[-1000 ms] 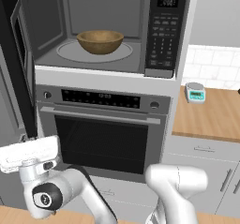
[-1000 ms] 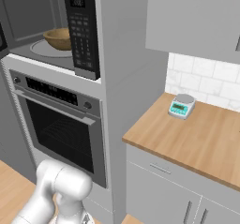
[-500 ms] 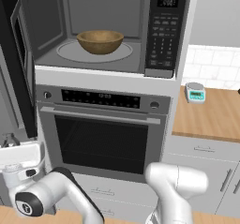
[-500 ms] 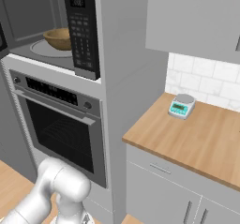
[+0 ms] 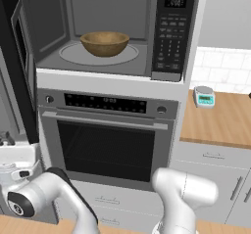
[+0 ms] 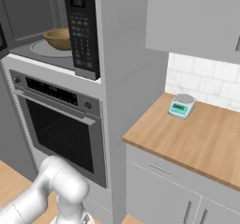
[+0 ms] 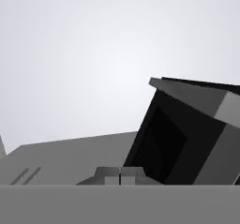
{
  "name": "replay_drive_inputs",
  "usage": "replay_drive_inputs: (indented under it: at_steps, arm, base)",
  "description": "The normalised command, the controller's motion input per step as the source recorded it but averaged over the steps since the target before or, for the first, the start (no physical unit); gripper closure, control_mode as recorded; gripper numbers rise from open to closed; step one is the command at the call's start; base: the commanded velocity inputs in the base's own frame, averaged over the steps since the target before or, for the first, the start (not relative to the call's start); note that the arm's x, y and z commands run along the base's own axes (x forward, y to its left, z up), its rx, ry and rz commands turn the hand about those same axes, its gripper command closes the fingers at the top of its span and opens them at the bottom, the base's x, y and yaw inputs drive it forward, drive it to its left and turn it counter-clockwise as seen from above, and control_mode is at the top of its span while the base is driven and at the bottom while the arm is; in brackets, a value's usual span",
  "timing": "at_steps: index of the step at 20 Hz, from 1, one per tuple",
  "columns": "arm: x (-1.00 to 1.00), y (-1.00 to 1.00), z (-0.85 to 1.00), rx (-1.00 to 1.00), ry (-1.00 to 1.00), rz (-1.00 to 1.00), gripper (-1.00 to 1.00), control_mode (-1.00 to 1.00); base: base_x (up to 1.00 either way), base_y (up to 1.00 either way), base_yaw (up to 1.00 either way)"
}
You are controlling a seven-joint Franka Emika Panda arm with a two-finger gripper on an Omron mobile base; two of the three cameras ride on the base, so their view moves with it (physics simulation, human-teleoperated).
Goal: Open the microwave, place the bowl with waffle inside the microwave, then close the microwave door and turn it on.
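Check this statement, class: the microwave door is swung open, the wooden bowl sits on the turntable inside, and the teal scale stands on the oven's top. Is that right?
Not quite. The scale stands on the wooden counter right of the oven, as the left base view shows. The microwave door is open, and the bowl sits on the turntable.

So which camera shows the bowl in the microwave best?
The left base view: the whole bowl sits centred on the turntable. The right base view catches part of it behind the keypad panel. The hand view faces elsewhere.

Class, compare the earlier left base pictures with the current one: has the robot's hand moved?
Yes. Against the oven, the gripper has shifted further left, beneath the open microwave door.
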Motion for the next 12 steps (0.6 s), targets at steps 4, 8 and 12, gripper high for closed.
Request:
replay_drive_inputs:
  at_steps: [4,8,12]
  arm:
    - [0.37,0.03,0.2,0.05,0.0,0.0,1.0,-1.0]
    - [0.04,-0.17,0.44,0.16,0.0,0.0,1.0,-1.0]
    - [0.0,-0.42,0.62,0.25,0.0,0.01,1.0,-1.0]
  base:
    - [0.0,0.0,0.0]
    - [0.0,0.0,0.0]
    - [0.0,0.0,0.0]
